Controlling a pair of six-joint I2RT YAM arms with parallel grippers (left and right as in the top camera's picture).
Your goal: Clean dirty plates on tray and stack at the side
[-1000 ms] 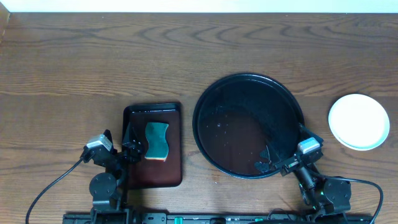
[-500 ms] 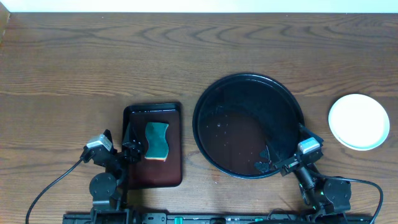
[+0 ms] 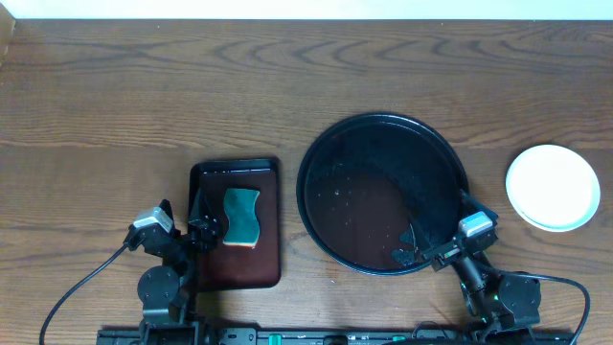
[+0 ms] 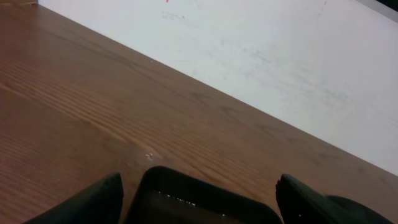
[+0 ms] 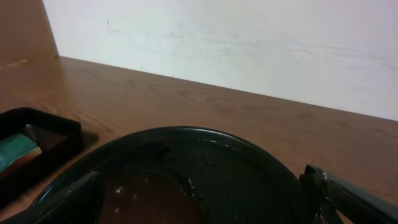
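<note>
desk point(image 3: 144, 96): brown wood grain, its far edge meeting a white wall point(image 5: 249, 37); a broad band of bare wood runs across the far half. tray point(image 3: 383, 117): large, round, glossy black with a raised rim, right of centre, the floor wet with a sheen and small droplets. plates point(image 3: 553, 188): on the desk to the right of the tray, apart from its rim with a strip of bare wood between, close to the right border of the overhead view; they read from above as one pale round disc, so the count cannot be told. small tray point(image 3: 235, 273): rectangular, dark red-brown, left of the round tray with a narrow gap between them. sponge point(image 3: 241, 217): green, lying in the small tray. left gripper point(image 4: 198, 183): jaws spread wide, nothing between them, at the small tray's left edge. right gripper point(image 5: 202, 177): jaws spread wide, nothing held, at the round tray's near right rim.
</note>
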